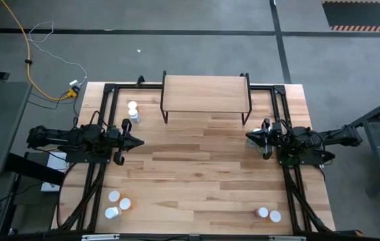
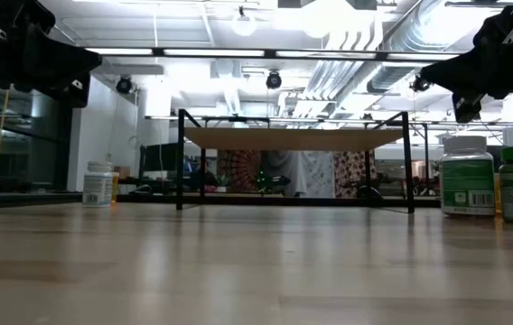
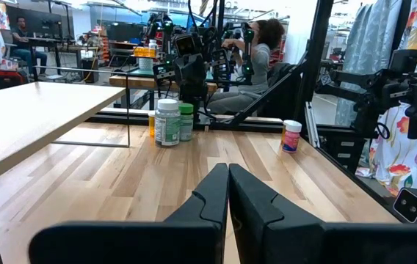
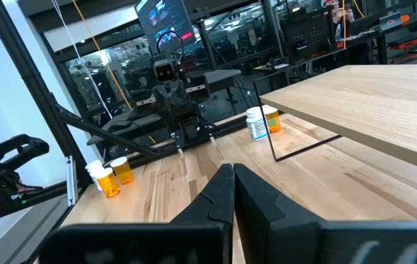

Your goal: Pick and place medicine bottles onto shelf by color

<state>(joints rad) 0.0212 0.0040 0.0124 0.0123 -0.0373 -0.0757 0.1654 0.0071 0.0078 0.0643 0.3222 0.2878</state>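
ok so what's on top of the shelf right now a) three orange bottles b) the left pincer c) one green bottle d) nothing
d, the shelf shows only bare board from above, and the medicine bottles stand on the tabletop, not on it.

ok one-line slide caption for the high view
Both arms wait at the table's sides, left gripper and right gripper shut, shelf bare, bottles still on the table.
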